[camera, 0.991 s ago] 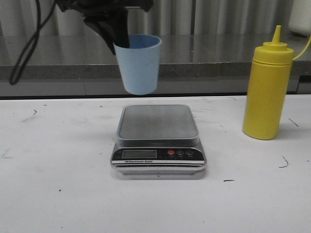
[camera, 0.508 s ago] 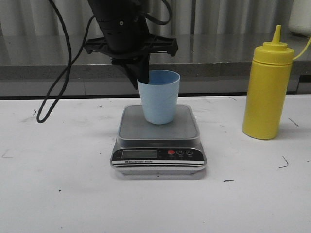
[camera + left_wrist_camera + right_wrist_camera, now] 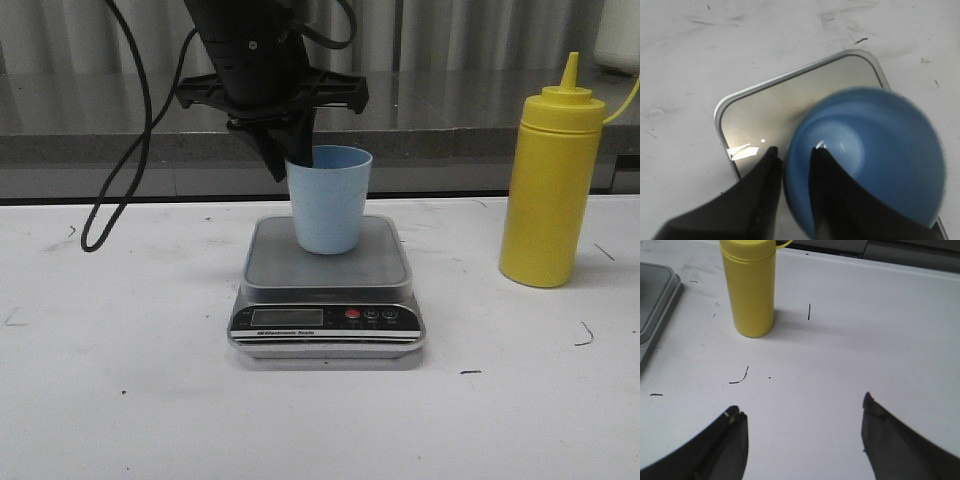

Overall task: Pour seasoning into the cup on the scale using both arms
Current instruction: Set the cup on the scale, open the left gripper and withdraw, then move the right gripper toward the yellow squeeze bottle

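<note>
The pale blue cup (image 3: 330,205) stands upright on the steel platform of the silver-grey scale (image 3: 375,268) at the table's middle. My left gripper (image 3: 297,160) is opening at the cup's left rim, one finger inside and one outside; the left wrist view shows the cup's rim between the gripper's fingers over the scale (image 3: 765,107). The yellow seasoning bottle (image 3: 553,185) stands upright to the right of the scale. My right gripper (image 3: 802,407) is open and empty over the bare table, short of the bottle (image 3: 749,287). The right gripper does not show in the front view.
The white table (image 3: 120,400) carries small dark scuff marks. A grey ledge (image 3: 80,140) runs along the table's back edge. A black cable (image 3: 125,150) hangs from my left arm at the left of the scale. The scale's corner shows in the right wrist view (image 3: 655,295).
My left gripper has lowered the cup from above the scale down onto its platform, shifting it slightly right. The bottle has not moved.
</note>
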Available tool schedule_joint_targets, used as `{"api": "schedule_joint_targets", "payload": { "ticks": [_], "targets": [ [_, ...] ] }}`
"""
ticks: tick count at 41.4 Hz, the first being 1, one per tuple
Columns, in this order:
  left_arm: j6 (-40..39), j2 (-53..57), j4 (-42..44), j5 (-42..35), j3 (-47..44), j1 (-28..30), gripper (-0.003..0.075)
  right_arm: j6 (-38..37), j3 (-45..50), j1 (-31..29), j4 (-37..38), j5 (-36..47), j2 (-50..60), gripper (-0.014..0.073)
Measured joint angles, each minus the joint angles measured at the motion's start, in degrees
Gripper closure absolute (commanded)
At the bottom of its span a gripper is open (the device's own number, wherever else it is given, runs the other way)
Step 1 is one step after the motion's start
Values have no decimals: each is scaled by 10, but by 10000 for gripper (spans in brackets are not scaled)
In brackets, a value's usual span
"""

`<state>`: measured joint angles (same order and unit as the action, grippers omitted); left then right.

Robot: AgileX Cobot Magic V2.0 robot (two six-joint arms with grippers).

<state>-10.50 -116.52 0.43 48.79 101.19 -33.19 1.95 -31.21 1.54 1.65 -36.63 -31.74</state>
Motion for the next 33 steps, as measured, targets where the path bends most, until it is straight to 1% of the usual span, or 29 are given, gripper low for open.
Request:
{"api": "schedule_joint_targets", "payload": {
  "ticks": [3, 12, 20, 26, 33],
  "targets": [
    [0, 0, 0, 9, 10, 0, 360, 0, 0, 0, 0, 0, 0, 85],
    [0, 18, 16, 44, 24, 0, 365, 0, 0, 0, 0, 0, 0, 85],
    [11, 103, 23, 59, 16, 0, 365, 0, 0, 0, 0, 0, 0, 85],
    [21, 200, 26, 44, -40, 0, 365, 0, 0, 0, 0, 0, 0, 85],
    [26, 324, 43, -3, -164, 1, 365, 0, 0, 0, 0, 0, 0, 85]
  ]
}}
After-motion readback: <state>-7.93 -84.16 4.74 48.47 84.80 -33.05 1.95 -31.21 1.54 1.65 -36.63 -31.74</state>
